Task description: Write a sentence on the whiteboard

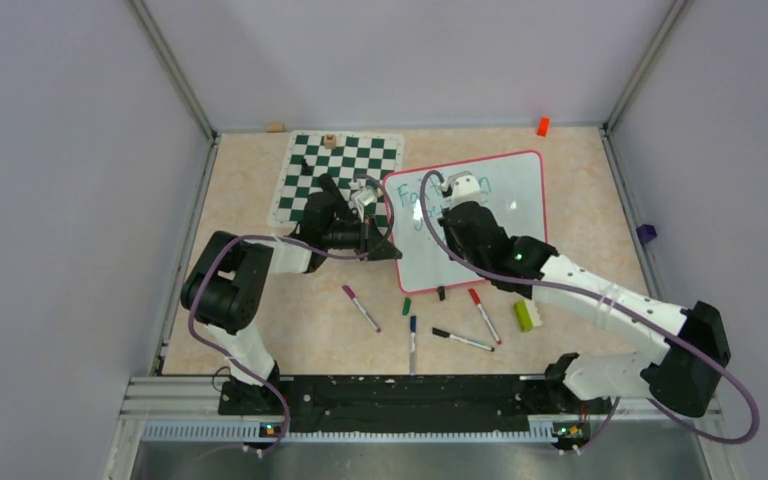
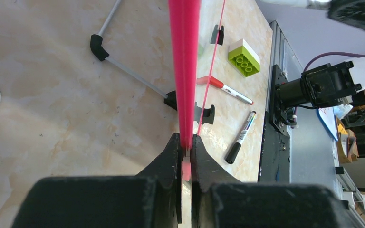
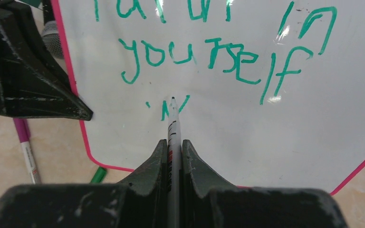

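Note:
The whiteboard (image 1: 500, 215) with a red-pink frame stands tilted at mid-table. My left gripper (image 1: 388, 240) is shut on its left frame edge (image 2: 184, 71). My right gripper (image 3: 173, 147) is shut on a white marker (image 3: 173, 121) whose tip touches the board (image 3: 266, 142). The sentence (image 3: 218, 52) is teal-green: "Faith in" partly cut off at the top, "yourself" below, and the first strokes of a "w" (image 3: 168, 108) at the marker tip. In the top view my right gripper (image 1: 460, 195) covers part of the text.
A green-and-white chess mat (image 1: 335, 170) lies behind the left arm. Several markers (image 1: 460, 325) and caps lie in front of the board, with a lime brick (image 1: 523, 315). An orange block (image 1: 542, 125) and a purple block (image 1: 646, 233) sit near the edges.

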Tool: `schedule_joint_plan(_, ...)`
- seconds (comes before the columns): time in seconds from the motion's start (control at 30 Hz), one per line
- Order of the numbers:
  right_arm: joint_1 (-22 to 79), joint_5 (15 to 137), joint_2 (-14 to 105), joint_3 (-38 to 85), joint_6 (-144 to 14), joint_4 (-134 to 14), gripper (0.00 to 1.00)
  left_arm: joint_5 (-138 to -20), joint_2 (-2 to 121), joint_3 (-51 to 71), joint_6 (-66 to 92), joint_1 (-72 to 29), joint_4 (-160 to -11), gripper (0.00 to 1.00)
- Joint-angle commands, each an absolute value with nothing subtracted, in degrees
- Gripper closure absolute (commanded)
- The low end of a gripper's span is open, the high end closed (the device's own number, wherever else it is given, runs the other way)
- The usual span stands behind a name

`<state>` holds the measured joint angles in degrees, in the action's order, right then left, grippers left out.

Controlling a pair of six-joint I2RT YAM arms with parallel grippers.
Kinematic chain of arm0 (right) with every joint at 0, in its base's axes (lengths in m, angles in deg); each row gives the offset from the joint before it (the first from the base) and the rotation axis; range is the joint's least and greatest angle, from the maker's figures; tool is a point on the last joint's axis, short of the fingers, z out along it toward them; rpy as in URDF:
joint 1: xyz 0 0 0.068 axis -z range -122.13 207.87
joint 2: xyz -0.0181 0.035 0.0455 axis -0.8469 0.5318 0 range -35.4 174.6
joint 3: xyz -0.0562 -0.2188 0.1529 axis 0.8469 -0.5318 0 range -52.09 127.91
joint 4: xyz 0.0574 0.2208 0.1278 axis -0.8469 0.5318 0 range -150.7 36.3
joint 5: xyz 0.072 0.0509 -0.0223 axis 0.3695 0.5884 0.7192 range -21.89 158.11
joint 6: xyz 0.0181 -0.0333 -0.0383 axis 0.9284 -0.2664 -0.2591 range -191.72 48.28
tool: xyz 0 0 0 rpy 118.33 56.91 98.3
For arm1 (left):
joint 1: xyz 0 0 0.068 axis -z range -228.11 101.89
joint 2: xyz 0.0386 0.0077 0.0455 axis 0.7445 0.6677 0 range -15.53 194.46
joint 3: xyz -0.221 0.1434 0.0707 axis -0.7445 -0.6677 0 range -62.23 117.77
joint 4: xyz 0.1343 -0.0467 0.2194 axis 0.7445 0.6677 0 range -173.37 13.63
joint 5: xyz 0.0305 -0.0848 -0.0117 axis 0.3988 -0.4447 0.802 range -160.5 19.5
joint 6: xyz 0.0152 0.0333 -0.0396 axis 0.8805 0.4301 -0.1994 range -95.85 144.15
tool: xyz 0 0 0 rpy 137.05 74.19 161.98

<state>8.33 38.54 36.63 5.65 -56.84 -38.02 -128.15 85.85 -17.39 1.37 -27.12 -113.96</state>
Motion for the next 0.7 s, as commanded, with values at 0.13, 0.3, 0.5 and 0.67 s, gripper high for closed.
schedule_joint_plan(0.13,8.9,47.6,31.8,3.7,-58.6,-40.0,1.00,-127.4,84.4,-18.1,1.9,-26.9,-114.6,1.00)
schedule_joint_plan(0.3,8.9,48.7,35.6,4.2,-58.3,-40.5,1.00,-127.5,84.4,-18.1,1.9,-26.9,-114.6,1.00)
schedule_joint_plan(0.5,8.8,49.0,38.0,4.4,-58.3,-41.8,1.00,-127.5,84.4,-18.1,1.9,-26.9,-114.6,1.00)
schedule_joint_plan(0.67,8.8,48.3,38.9,4.7,-58.1,-42.2,1.00,-127.4,84.3,-18.1,1.9,-26.9,-114.6,1.00)
